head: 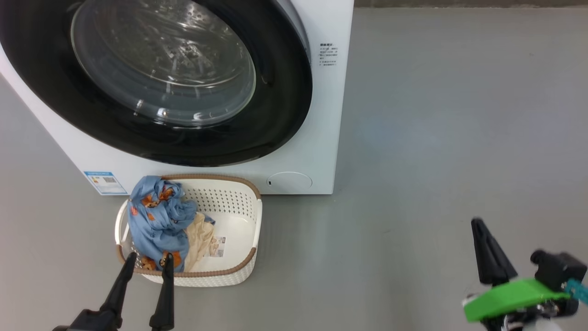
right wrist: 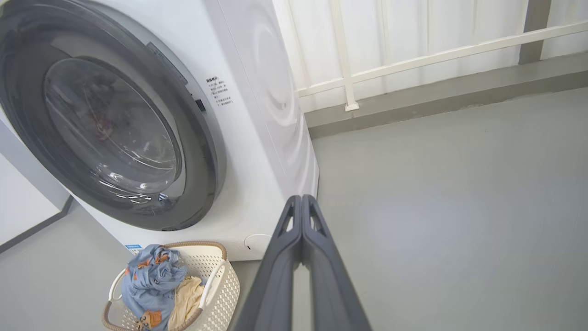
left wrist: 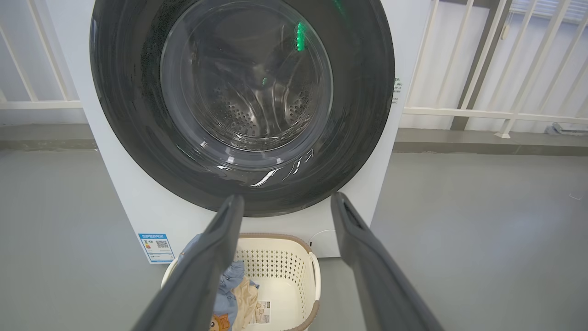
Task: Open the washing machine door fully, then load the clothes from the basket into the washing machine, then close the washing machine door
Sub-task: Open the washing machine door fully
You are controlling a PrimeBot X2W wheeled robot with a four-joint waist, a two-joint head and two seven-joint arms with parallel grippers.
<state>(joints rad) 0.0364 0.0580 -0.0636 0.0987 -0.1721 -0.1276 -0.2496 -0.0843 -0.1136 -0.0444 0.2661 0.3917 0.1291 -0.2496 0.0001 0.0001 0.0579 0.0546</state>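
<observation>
The white washing machine (head: 321, 115) stands ahead with its black-rimmed porthole door (head: 161, 73) lying flat against the front, glass centre (left wrist: 245, 76) showing the steel drum behind. On the floor just before it sits the cream basket (head: 229, 202) holding light blue bear-print clothes (head: 156, 220) and a cream cloth (head: 200, 239). My left gripper (head: 149, 258) is open at the basket's near rim, nothing between its fingers (left wrist: 216, 248). Far right over bare floor, my right gripper (right wrist: 302, 198) is shut and empty; one dark finger (head: 487, 250) shows in the head view.
Grey floor (head: 436, 138) stretches wide to the right of the machine. A white railing (left wrist: 482, 112) and a low kerb run behind. A blue energy sticker (head: 104, 181) and round service cap (head: 289, 181) mark the machine's lower front.
</observation>
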